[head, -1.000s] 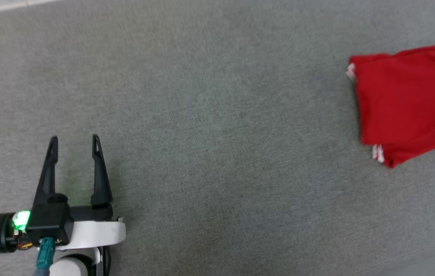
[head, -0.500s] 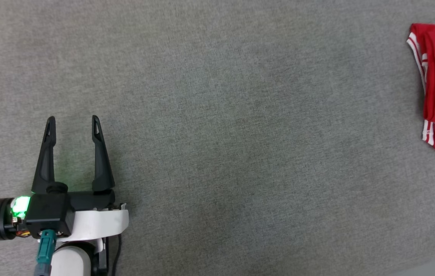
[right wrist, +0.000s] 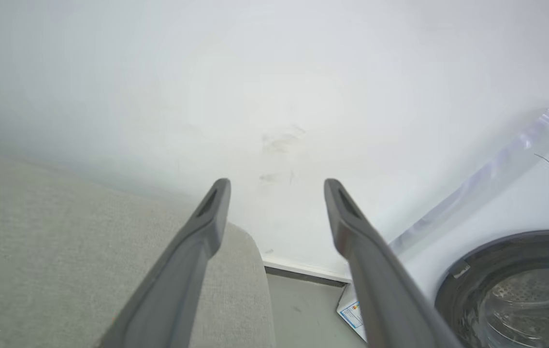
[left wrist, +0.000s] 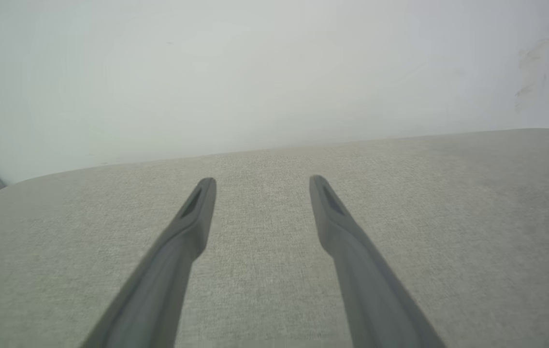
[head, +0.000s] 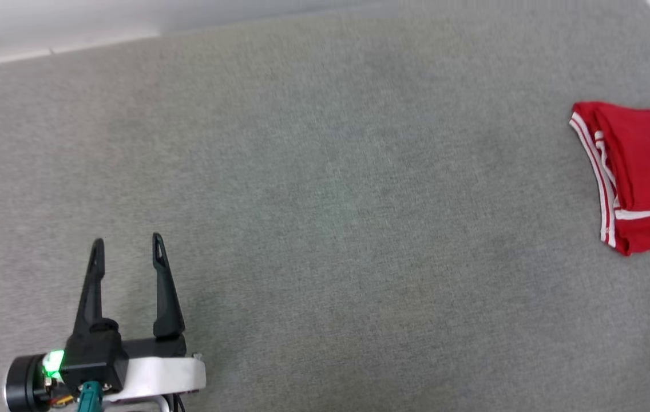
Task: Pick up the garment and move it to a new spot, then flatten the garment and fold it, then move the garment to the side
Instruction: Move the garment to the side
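Note:
The garment (head: 642, 171) lies folded into a red bundle with red-and-white striped trim at the right edge of the head view, flat on the grey padded surface (head: 325, 229). My left gripper (head: 127, 245) stands open at the lower left, far from the garment, nothing between its fingers; the left wrist view shows the same open gripper (left wrist: 262, 183) over bare fabric. In the right wrist view my right gripper (right wrist: 277, 186) is open and empty, pointing past the surface's corner toward a white wall.
A white wall (head: 73, 23) runs along the far edge of the surface. Beside the surface's right end stands a white washing machine (right wrist: 511, 232) with a round door (right wrist: 521, 290), above a strip of grey floor (right wrist: 303, 314).
The head camera has shifted, so the whole picture has moved. The garment now lies folded with its striped trim showing on the left side. The left gripper stays open.

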{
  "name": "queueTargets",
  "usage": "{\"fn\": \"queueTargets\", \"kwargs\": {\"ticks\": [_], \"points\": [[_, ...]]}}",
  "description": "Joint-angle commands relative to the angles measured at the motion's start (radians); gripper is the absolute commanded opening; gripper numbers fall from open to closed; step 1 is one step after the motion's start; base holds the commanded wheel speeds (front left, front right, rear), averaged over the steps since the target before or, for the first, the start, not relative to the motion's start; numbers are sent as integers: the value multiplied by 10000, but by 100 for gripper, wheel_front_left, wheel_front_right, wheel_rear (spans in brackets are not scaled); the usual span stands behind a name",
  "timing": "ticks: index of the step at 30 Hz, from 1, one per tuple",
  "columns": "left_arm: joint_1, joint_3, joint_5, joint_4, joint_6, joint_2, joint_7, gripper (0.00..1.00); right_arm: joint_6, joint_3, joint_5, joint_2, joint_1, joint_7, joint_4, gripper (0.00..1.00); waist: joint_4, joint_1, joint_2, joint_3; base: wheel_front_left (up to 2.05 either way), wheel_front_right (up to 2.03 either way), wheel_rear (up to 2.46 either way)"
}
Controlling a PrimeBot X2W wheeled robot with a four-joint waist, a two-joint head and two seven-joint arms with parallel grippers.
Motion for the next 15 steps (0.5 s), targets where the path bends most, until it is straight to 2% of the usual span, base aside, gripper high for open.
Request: {"fn": "queueTargets", "kwargs": {"ticks": [1, 5, 7, 11, 15], "points": [[177, -31, -23, 49, 45, -62, -21, 100, -11, -269, -219, 355, 397, -236, -218, 100, 297, 0, 0, -577, 0, 0, 0], [538, -58, -48, 105, 105, -113, -21, 100, -11, -1346, -927, 1564, 1253, -529, -1468, 100, 558, 0, 0, -1111, 0, 0, 0], [696, -68, -57, 140, 130, -140, -21, 100, -11, -1681, -1206, 2242, 1925, -546, -2477, 100, 676, 0, 0, -1337, 0, 0, 0], [1006, -94, -84, 238, 142, -176, -20, 100, -11, -2024, -1696, 3363, 3627, -537, -4234, 100, 889, 0, 0, -1754, 0, 0, 0], [1275, -60, -115, 349, 124, -203, -21, 100, -11, -2054, -1967, 4147, 5189, -540, -5284, 100, 1105, 0, 0, -2105, 0, 0, 0]]}}
